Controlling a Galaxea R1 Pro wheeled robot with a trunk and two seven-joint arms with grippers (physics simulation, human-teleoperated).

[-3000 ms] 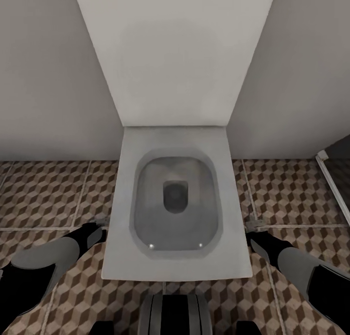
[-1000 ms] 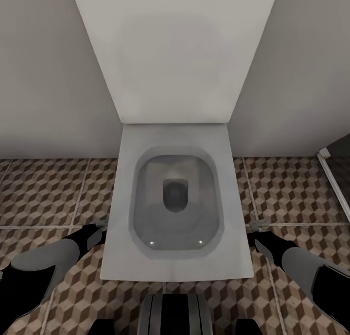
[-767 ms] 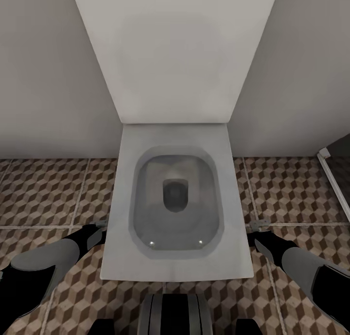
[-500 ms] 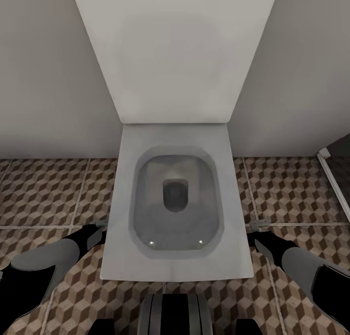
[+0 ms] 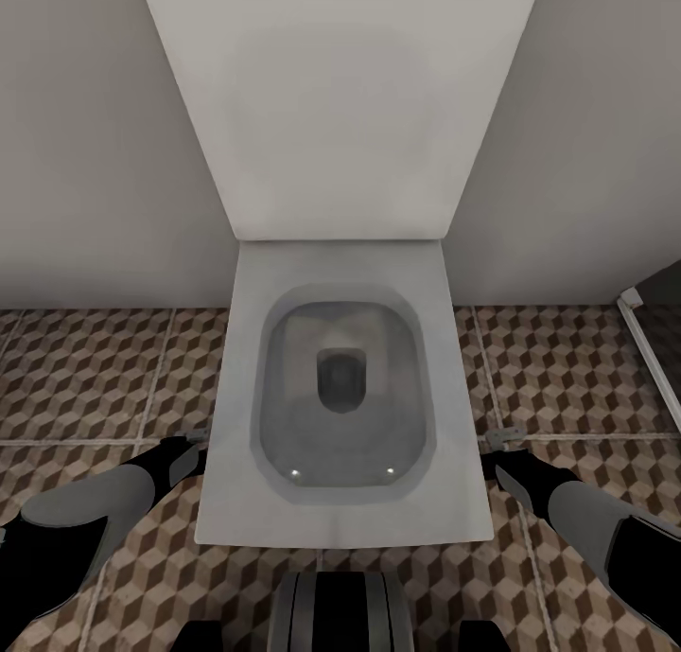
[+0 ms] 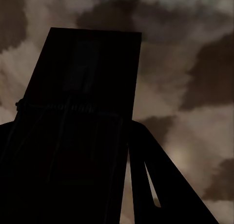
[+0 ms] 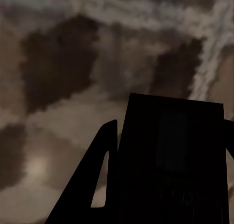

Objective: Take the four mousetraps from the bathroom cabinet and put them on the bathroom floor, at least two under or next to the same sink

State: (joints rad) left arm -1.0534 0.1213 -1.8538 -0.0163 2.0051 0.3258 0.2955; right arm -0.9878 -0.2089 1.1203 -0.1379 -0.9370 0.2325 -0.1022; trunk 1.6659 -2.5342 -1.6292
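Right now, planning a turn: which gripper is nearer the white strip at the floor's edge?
Right. The right gripper lies between the toilet and the white strip; the left gripper lies to the left of the toilet.

Both arms: smooth grey shells with glossy black segments, tapering to black wrists beside the toilet (image 5: 340, 396). Left arm (image 5: 90, 515), right arm (image 5: 591, 524). Small grey brackets at the tips. Trunk (image 5: 340, 609): grey, dark vertical ribs. Fingers (image 6: 161, 185) slim, black.

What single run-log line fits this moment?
facing: toilet | left gripper: shut on mousetrap | right gripper: shut on second mousetrap
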